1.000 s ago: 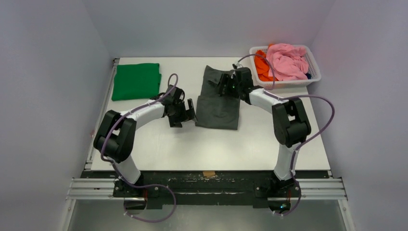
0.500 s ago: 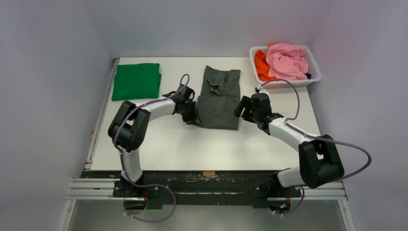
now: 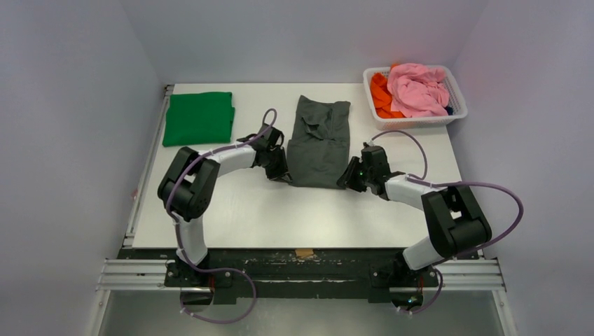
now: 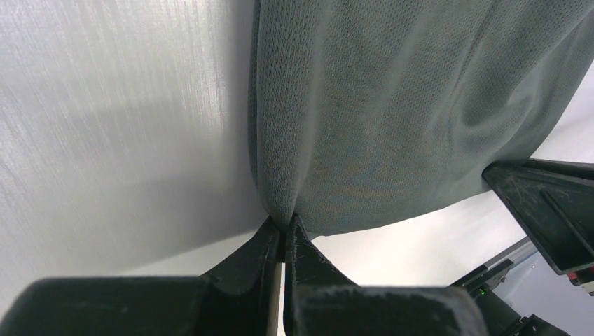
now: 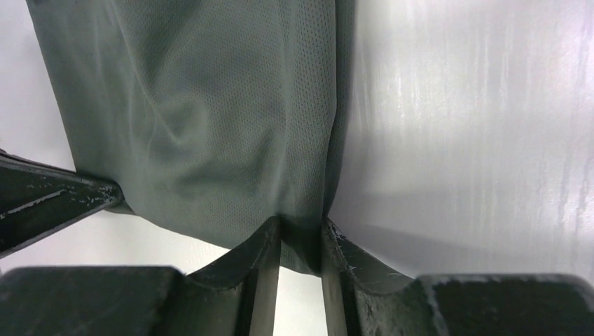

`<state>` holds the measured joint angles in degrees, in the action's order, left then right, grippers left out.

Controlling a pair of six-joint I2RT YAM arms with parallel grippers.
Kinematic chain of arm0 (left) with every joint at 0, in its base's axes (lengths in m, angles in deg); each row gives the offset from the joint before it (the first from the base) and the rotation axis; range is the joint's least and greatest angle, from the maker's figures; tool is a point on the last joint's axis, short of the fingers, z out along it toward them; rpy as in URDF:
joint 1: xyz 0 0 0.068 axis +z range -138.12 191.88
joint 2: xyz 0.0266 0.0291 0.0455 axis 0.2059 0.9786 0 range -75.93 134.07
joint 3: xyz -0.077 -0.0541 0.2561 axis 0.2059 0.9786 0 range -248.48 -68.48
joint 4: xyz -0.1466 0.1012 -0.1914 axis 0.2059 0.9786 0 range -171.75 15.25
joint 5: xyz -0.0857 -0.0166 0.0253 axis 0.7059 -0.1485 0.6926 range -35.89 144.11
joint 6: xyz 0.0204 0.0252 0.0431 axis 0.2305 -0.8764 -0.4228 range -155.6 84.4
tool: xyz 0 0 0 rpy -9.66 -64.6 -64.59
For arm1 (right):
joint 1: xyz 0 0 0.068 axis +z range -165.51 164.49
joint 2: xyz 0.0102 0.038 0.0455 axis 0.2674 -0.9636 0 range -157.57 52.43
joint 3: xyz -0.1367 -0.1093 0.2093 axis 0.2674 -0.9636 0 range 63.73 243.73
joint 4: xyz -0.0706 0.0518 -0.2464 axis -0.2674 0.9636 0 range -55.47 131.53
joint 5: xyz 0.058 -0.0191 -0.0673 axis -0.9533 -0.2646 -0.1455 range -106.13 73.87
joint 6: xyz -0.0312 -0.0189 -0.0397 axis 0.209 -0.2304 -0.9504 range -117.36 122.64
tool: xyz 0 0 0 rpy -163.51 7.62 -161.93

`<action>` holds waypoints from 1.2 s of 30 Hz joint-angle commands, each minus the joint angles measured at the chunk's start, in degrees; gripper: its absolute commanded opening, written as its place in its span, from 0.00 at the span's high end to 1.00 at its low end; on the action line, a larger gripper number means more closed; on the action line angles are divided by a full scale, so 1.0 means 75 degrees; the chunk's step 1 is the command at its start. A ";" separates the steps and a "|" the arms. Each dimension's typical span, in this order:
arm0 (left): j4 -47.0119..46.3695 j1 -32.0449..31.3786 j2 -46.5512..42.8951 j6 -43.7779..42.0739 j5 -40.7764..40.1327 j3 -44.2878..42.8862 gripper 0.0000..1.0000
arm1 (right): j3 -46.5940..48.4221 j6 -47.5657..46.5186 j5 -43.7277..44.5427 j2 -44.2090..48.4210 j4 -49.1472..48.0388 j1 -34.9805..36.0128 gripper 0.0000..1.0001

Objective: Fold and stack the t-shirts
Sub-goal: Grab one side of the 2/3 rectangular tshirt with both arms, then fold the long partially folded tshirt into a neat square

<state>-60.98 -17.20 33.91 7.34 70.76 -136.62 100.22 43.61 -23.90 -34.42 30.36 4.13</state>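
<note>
The left gripper (image 4: 283,225) pinches the near left corner of the dark grey t-shirt (image 3: 320,143), its fingers pressed almost together on a bunched fold of cloth. The right gripper (image 5: 301,234) is closing on the near right corner, with the cloth between its fingers not yet gripped. The shirt lies folded lengthwise on the white table (image 3: 280,210), stretching away from both grippers, which face each other across its near hem. Beyond the left gripper and to its outer side, well apart, lies the folded green t-shirt (image 3: 199,118). Far beyond the right gripper stands a white mesh basket (image 3: 420,122) holding pink cloth (image 3: 418,87) and orange cloth (image 3: 382,94).
</note>
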 commanded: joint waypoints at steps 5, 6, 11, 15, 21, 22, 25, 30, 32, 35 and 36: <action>-0.0166 -0.0265 -0.0924 -0.0030 -0.0399 0.0996 1.00 | -0.0445 0.0142 -0.0284 0.0523 0.0528 0.0304 1.00; -0.0219 -0.0339 -0.1140 -0.0040 -0.0415 0.1208 1.00 | -0.0488 0.0119 -0.0408 0.0644 0.0541 0.0325 1.00; -0.0106 -0.0708 -0.3071 0.0156 -0.0589 0.2861 1.00 | -0.0617 0.0009 -0.0867 0.1908 0.1969 0.0891 1.00; 0.1170 -0.1720 -0.5573 0.0480 -0.1339 0.3864 1.00 | -0.0827 0.0304 -0.1372 0.3669 0.3462 0.1651 1.00; 0.2468 -0.2092 -0.8996 0.0934 -0.1242 0.4206 1.00 | -0.0601 0.0567 -0.2139 0.5584 0.4487 0.1705 1.00; 0.2574 -0.2094 -0.9201 0.0877 -0.1259 0.4069 1.00 | -0.0420 0.0561 -0.2145 0.5671 0.4511 0.1706 1.00; 0.2812 -0.2061 -0.9135 0.0736 -0.1841 0.3476 1.00 | 0.0136 0.0569 -0.1994 0.5543 0.4249 0.1692 1.00; 0.2404 -0.1053 -0.7732 0.0242 -0.1572 0.2574 1.00 | 0.1247 0.0168 -0.1263 0.4314 0.3648 0.1592 1.00; 0.1992 -0.0312 -0.7092 0.0052 -0.1000 0.2268 1.00 | 0.1736 0.0045 -0.1414 0.3597 0.3333 0.1359 1.00; 0.1887 0.0225 -0.5935 -0.0254 -0.0861 0.1447 1.00 | 0.2274 -0.0067 -0.2070 0.2460 0.2870 0.0654 1.00; 0.1826 0.0394 -0.5563 -0.0327 -0.0784 0.1215 1.00 | 0.2406 -0.0042 -0.2261 0.2106 0.2671 0.0397 1.00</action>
<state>-43.62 -18.47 -15.31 9.22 61.86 -119.94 113.20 45.23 -37.26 -10.77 57.03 13.11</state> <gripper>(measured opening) 0.012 0.008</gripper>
